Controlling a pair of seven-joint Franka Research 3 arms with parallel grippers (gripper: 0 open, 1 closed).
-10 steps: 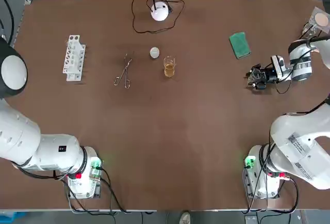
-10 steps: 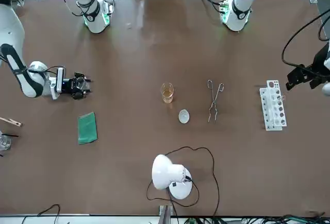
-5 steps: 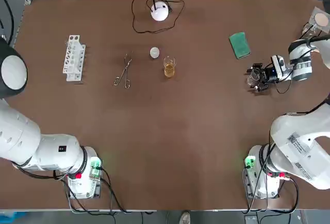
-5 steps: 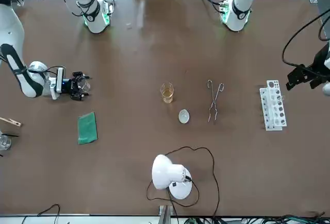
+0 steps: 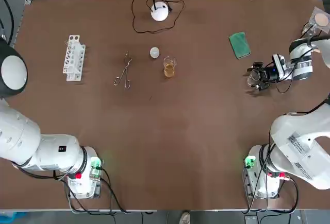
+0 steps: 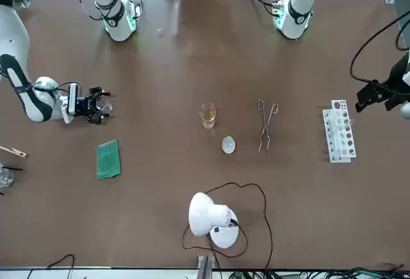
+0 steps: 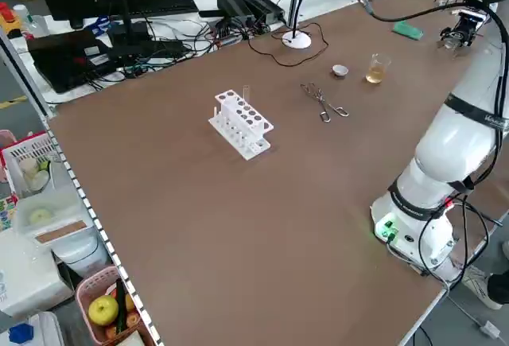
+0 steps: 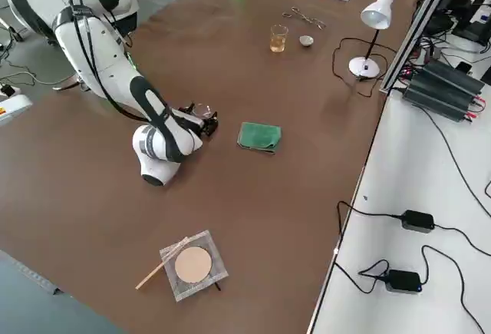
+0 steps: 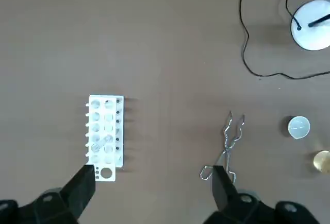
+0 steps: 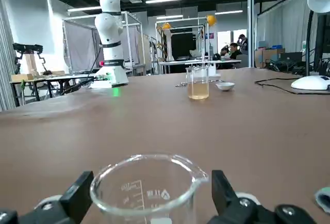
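Observation:
My right gripper [image 5: 253,76] lies low over the table at the right edge, open around a small empty glass beaker [image 10: 149,188] that sits between its fingers. A folded green cloth [image 5: 240,45] lies just beyond it. Mid-table stand a beaker of amber liquid [image 5: 169,67], a small white dish [image 5: 154,52] and metal tongs [image 5: 124,71]. My left gripper [image 9: 152,185] hangs open and empty high above the white test tube rack [image 9: 105,131] on the left.
A white desk lamp [image 5: 160,12] with a looping black cable stands at the far edge. A wire gauze square with a round disc [image 5: 320,20] and a wooden stick lie at the far right corner. Both arm bases sit at the near edge.
My right gripper has opened wide around the beaker, which now shows more plainly between its fingers. The left arm has not moved.

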